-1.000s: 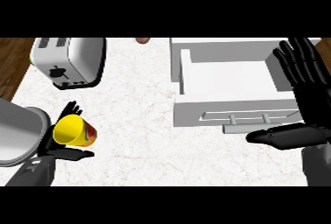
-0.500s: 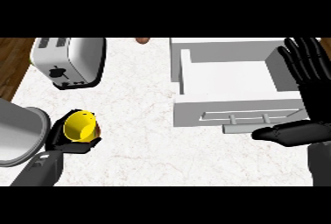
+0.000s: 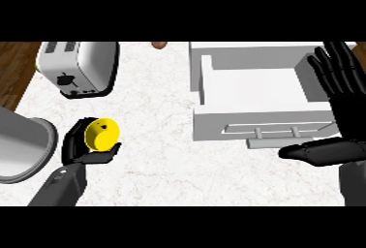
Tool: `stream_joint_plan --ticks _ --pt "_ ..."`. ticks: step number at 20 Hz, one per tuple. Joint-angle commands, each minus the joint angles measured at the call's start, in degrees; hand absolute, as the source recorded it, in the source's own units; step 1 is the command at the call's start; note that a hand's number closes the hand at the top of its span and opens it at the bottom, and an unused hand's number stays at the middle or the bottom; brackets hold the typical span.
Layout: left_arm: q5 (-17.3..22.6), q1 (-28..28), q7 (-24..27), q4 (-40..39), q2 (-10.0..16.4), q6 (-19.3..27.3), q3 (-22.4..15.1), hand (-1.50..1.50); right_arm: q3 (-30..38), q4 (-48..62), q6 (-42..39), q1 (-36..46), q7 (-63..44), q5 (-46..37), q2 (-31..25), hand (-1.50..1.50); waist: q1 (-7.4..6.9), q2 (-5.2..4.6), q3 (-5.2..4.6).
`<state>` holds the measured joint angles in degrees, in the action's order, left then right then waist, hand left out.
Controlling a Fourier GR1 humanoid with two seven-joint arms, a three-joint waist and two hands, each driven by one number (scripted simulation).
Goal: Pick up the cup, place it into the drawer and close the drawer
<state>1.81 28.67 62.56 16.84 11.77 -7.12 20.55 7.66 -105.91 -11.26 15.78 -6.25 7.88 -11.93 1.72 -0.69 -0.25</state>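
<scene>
Head view: left hand (image 3: 80,147) is curled right round the yellow cup (image 3: 100,134), over on the left of the counter (image 3: 160,164), well apart from the open drawer (image 3: 250,89). Right hand (image 3: 343,92) is just spread wide, fingers up, beside the drawer's right wall.

Toaster (image 3: 79,68) sat at back-left on the counter (image 3: 157,164), w/ the open drawer (image 3: 257,121) across at the right. Cup (image 3: 100,134) was in my left hand (image 3: 75,145) at front-left, just right of a big round vessel (image 3: 25,145) at the left edge. My right hand (image 3: 336,87) stood over the drawer's right side.
</scene>
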Motion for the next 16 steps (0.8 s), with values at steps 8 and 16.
stream_joint_plan --ticks 8,16 --pt "-0.18 7.02 0.31 7.70 -6.38 -3.38 -3.62 1.50 1.79 -1.89 1.21 1.14 -3.91 0.87 -1.08 -1.50 -1.34 0.82 0.23" --pt "1.04 16.53 -17.88 21.87 -11.34 1.25 -7.83 1.50 2.38 -1.16 0.38 -2.66 0.25 -0.77 -1.11 -1.50 -2.24 1.25 0.33"
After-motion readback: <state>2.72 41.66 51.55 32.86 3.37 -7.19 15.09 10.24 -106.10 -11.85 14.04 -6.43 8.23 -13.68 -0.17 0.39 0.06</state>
